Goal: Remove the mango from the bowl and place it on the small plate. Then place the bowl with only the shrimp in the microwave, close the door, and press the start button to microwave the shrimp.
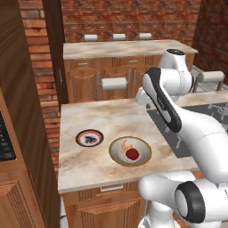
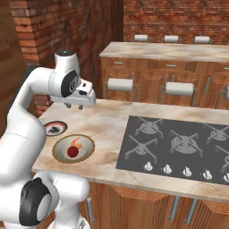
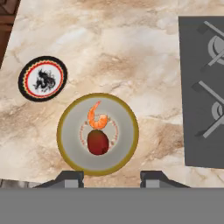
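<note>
Marble counter [image 1: 89,120], a bowl [image 3: 127,131] near its front edge: the dark red mango [image 3: 98,142] is lying in the middle of the bowl with the orange shrimp [image 3: 97,117] touching it on the far side. That closeness looks like the main risk, since fingers coming down around the mango may well catch the shrimp too, drag it out, or nudge the round fruit so that it rolls away across the shallow dish. A push against the rim could also be sliding the bowl toward the counter's edge.

The hand [image 3: 111,178] is hovering well above the counter with nothing between its fingers, which are standing partly apart, a gap that looks wider than the mango. In the hand view the mango is sitting a little to the left of the gap between the fingertips, so a small sideways correction seems needed before any descent. The small plate [image 3: 43,78] is waiting bare just beside the bowl, on the side away from the stove [image 3: 203,87].
</note>
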Controlling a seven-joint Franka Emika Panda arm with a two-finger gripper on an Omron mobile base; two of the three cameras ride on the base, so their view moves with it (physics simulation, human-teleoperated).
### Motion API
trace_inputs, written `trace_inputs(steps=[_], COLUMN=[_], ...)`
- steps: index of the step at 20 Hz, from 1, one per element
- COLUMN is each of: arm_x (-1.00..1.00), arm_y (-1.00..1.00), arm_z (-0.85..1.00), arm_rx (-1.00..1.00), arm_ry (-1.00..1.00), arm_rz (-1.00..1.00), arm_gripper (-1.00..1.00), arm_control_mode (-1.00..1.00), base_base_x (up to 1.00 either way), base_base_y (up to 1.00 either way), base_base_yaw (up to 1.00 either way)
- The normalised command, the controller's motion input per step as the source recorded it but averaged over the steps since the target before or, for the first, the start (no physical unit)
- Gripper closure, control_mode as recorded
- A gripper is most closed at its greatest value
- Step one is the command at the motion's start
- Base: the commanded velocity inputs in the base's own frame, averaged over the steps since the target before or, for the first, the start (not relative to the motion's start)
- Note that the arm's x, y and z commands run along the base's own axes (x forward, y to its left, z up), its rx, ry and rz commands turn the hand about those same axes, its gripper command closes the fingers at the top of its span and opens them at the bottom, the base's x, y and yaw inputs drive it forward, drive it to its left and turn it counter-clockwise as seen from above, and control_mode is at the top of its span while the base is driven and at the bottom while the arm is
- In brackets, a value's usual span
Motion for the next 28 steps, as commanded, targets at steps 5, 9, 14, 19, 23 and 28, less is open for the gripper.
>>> trace_inputs(steps=[5, 9, 14, 19, 23, 28], arm_x=[-0.39, -0.66, -0.53, -0.04, 0.24, 0.15], arm_y=[0.06, 0.18, 0.16, 0.32, 0.29, 0.0], arm_z=[-0.1, -0.61, -0.82, -0.67, -0.37, -0.01], arm_rx=[-0.03, -0.16, -0.19, -0.18, -0.03, 0.0], arm_ry=[-0.04, 0.0, 0.03, 0.16, 0.12, 0.15], arm_rz=[0.01, 0.01, 0.03, 0.02, 0.0, 0.01], arm_gripper=[-1.0, -1.0, -1.0, -1.0, -1.0, -1.0], arm_control_mode=[-1.0, -1.0, -1.0, -1.0, -1.0, -1.0], base_base_x=[0.0, 0.0, 0.0, 0.0, 0.0, 0.0], base_base_y=[0.0, 0.0, 0.0, 0.0, 0.0, 0.0], base_base_yaw=[0.0, 0.0, 0.0, 0.0, 0.0, 0.0])
